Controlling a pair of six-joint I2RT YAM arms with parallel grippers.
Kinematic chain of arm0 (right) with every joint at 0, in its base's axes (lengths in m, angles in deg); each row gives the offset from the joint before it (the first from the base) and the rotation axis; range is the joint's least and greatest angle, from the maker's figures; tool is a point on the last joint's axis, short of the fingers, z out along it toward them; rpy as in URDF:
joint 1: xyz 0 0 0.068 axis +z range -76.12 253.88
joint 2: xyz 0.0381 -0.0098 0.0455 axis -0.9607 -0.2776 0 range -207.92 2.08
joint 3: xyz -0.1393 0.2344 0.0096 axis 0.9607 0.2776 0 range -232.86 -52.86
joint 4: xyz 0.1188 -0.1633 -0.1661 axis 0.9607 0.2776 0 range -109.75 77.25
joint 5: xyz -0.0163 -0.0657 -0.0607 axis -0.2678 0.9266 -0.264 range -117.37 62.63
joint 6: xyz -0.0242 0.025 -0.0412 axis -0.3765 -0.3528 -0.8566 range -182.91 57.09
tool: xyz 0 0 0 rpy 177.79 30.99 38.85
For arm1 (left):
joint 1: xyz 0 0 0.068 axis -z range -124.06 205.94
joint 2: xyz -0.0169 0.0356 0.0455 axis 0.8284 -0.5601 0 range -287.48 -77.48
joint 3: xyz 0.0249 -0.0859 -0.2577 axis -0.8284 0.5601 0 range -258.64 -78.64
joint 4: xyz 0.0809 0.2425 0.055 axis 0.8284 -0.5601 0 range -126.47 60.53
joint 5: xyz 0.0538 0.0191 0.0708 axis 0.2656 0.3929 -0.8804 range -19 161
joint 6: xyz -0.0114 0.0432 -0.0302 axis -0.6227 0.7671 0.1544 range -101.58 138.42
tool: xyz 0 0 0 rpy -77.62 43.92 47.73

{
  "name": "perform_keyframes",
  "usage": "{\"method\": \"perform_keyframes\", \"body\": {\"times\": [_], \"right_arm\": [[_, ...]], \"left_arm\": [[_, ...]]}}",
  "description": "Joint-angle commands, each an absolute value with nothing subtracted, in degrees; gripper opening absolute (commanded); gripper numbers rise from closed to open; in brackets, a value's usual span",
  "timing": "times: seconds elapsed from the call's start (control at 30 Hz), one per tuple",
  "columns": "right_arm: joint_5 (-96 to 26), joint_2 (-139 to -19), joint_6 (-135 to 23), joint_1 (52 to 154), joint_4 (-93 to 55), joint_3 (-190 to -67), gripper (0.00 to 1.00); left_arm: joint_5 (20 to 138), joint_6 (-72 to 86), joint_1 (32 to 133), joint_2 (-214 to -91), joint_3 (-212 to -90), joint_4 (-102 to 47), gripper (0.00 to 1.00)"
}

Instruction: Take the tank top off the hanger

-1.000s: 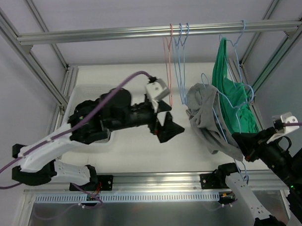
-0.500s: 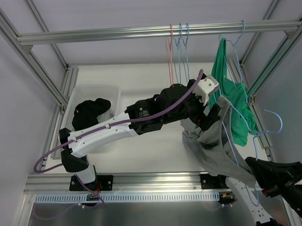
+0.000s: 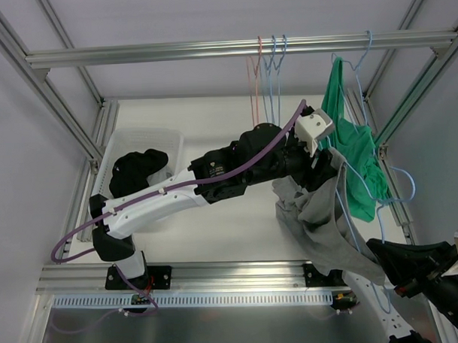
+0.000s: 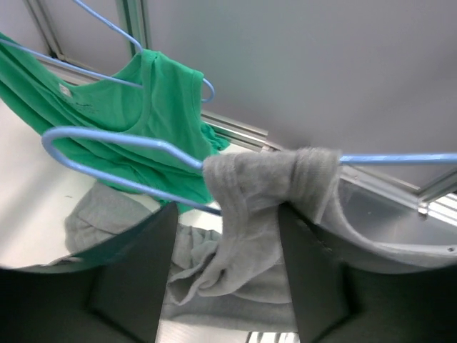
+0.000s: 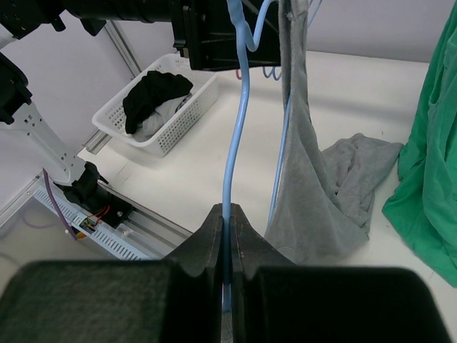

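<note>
Hanging ahead of the left tool, the limp grey knit tank top trails onto the white counter, one strap bunched over the thin blue wire hanger. That tool gapes wide, jaws either side of the strap; the right tool is clamped on the hanger wire. Closing on the strap and sliding it off the wire's end, with the right bracing, seems best, clear of the green sleeveless top beside.
</note>
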State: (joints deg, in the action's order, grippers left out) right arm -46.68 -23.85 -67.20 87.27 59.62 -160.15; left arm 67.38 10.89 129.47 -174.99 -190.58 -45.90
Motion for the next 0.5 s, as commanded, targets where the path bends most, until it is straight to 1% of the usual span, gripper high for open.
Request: {"method": "perform_keyframes", "body": {"times": [0.0, 0.07, 0.1, 0.13, 0.17, 0.2, 0.33, 0.47], "right_arm": [[-49.2, -26.2, -67.2, 87.9, 63.0, -159.3, 0.00], [-49.5, -26.2, -67.4, 87.8, 62.6, -159.3, 0.00], [-49.3, -26.2, -67.6, 87.8, 62.7, -159.3, 0.00], [-49.0, -26.2, -67.6, 87.9, 62.7, -159.3, 0.00], [-48.2, -26.2, -67.7, 87.9, 62.7, -159.2, 0.00], [-47.8, -26.1, -67.9, 88.0, 62.7, -158.9, 0.00], [-47.1, -25.8, -68.4, 88.6, 62.7, -156.5, 0.00], [-48.4, -25.4, -70.1, 89.7, 63.0, -154.9, 0.00]], "left_arm": [[69.3, 10.4, 129.9, -174.8, -192.0, -41.9, 0.50], [69.2, 10.2, 129.9, -174.9, -192.1, -41.4, 0.35], [69.1, 10.2, 129.9, -175.0, -192.0, -41.4, 0.26], [68.6, 10.0, 129.9, -174.9, -191.9, -41.3, 0.20], [68.1, 9.9, 129.9, -174.6, -191.7, -41.3, 0.11], [67.2, 9.7, 129.9, -173.7, -190.8, -41.3, 0.00], [60.6, 8.0, 129.9, -169.7, -186.1, -38.9, 0.00], [49.1, 5.3, 129.9, -165.1, -180.8, -37.4, 0.00]]}}
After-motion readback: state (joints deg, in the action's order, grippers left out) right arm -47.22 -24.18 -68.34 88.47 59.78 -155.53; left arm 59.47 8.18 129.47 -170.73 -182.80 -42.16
